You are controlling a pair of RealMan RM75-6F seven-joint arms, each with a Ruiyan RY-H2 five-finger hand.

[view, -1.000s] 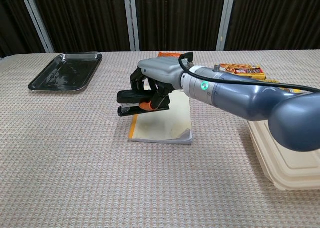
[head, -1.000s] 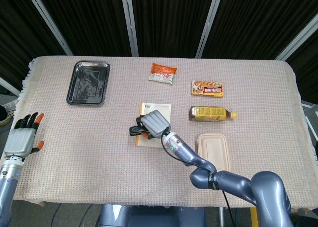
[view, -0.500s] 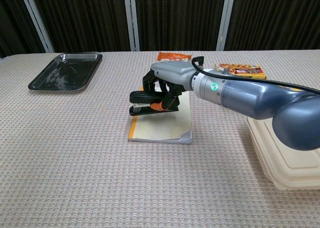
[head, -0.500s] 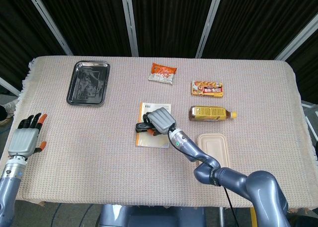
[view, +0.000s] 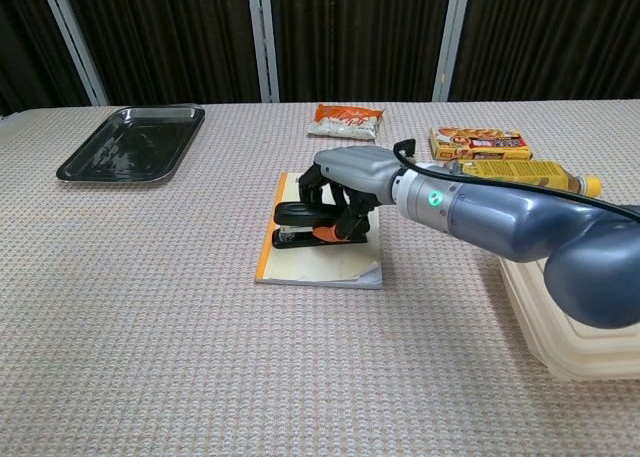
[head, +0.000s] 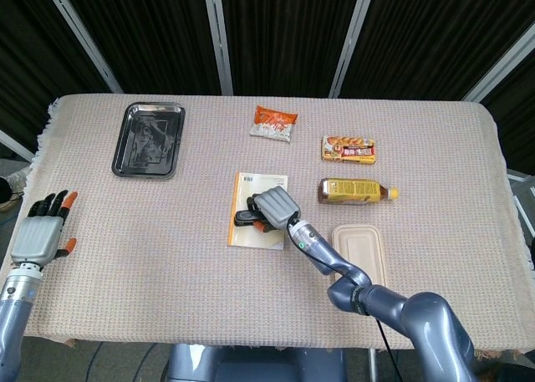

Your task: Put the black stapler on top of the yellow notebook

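The yellow notebook (head: 266, 184) (view: 320, 265) lies flat near the table's middle, its pale cover up and a yellow spine along its left side. On its cover sits the black stapler (head: 245, 218) (view: 297, 227), lying lengthwise with its nose toward the notebook's left edge. My right hand (head: 274, 207) (view: 350, 177) wraps over the stapler and grips it from above. Whether the stapler's base fully rests on the cover I cannot tell. My left hand (head: 38, 236) hovers open just inside the table's left edge, fingers spread.
A black tray (head: 150, 139) (view: 132, 143) sits at the back left. An orange snack bag (head: 272, 123), a snack box (head: 348, 150), a tea bottle (head: 354, 191) and a beige lidded container (head: 360, 252) (view: 572, 322) lie at the back and right of the notebook.
My right hand carried the stapler rightward from past the notebook's left edge and lowered it onto the cover. The left hand barely shifted.
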